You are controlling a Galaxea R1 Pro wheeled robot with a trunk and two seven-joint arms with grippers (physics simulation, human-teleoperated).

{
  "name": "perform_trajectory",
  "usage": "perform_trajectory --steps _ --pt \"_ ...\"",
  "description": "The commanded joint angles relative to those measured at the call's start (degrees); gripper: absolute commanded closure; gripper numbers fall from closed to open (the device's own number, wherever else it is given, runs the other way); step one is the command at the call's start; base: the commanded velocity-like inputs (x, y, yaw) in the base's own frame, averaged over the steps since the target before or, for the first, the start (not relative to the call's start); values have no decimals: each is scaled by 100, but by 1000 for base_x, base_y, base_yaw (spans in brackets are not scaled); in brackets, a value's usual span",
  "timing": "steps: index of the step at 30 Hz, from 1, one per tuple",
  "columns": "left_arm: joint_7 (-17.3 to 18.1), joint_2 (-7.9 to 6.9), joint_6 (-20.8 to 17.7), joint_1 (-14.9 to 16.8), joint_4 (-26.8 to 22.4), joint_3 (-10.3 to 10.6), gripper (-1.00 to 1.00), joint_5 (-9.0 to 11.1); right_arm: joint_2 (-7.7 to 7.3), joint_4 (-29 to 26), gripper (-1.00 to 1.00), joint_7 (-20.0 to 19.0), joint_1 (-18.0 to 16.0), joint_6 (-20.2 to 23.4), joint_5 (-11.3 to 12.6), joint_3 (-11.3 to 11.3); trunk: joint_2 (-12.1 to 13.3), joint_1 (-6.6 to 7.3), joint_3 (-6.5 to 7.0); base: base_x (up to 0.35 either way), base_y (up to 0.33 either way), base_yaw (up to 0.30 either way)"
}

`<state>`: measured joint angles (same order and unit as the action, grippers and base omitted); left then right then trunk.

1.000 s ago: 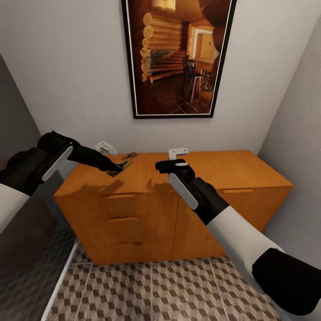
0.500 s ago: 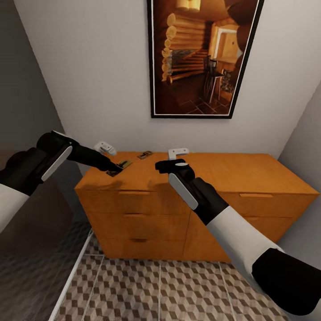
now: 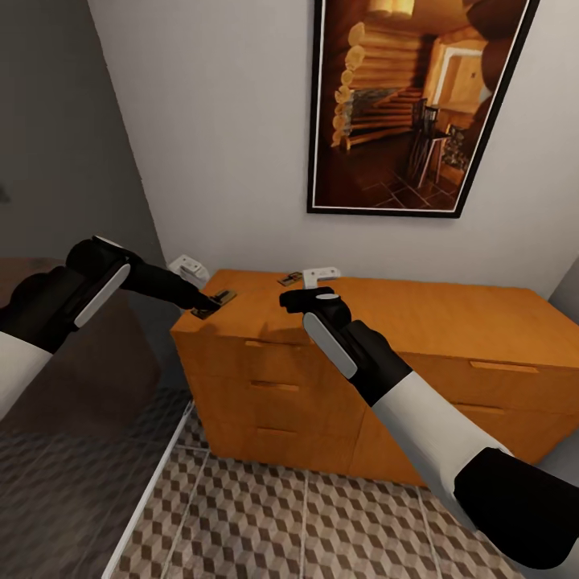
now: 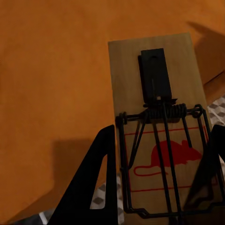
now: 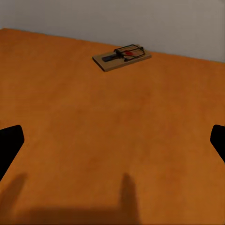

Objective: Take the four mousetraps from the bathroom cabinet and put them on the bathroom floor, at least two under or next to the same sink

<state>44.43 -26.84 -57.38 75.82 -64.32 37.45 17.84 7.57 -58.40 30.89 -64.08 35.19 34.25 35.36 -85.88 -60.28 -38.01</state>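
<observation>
So far the work looks to be about half done: on the patterned bathroom floor (image 3: 322, 523) at the foot of the view, as much of it as the head view takes in, no trap lies, and no sink can be seen from here, but only two traps are left at the cabinet, so the other two are judged already placed out of view. Above the tiles stands the orange-brown cabinet (image 3: 386, 386), drawers shut, its top serving as the shelf from which the traps are being taken. The right gripper (image 3: 310, 299) hangs over that top near its middle with nothing between its fingers; the right wrist view shows the fingertips far apart at either edge and bare wood between them, so it is spread wide and empty. The left gripper (image 3: 211, 304) is at the cabinet's near left corner, and the left wrist view shows its two dark fingers (image 4: 96, 173) closed along the long sides of a mousetrap (image 4: 161, 140) with a red mouse printed on it; the board juts past the cabinet edge, tiles showing beneath, so this trap appears to be gripped and partly carried off the top. Farther back, close to the wall, a second mousetrap (image 3: 290, 279) lies flat on the cabinet top, well apart from both grippers and straight ahead in the right wrist view. The remaining two traps cannot be found in these views.
</observation>
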Motion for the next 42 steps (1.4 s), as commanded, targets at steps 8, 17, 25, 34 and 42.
perform_trajectory --steps 8,17,25,34,42 --pt "4 0 -10 5 -6 16 100 -9 0 -5 -100 58 -4 5 64 15 -3 0 -6 0 0 6" --pt "4 5 -10 3 -6 20 100 -9 1 10 -100 57 7 -12 64 15 -3 0 -6 0 0 0" --pt "4 2 -10 3 4 17 100 -9 5 13 -100 51 71 -16 65 15 -3 0 -6 106 0 0" --pt "21 3 -8 3 -49 25 100 19 41 496 -100 108 73 -46 68 -24 -3 0 -6 190 0 0" --pt "48 4 -14 3 -97 25 100 35 142 1796 -100 127 -408 -107 60 -40 -3 0 -6 4 0 0"
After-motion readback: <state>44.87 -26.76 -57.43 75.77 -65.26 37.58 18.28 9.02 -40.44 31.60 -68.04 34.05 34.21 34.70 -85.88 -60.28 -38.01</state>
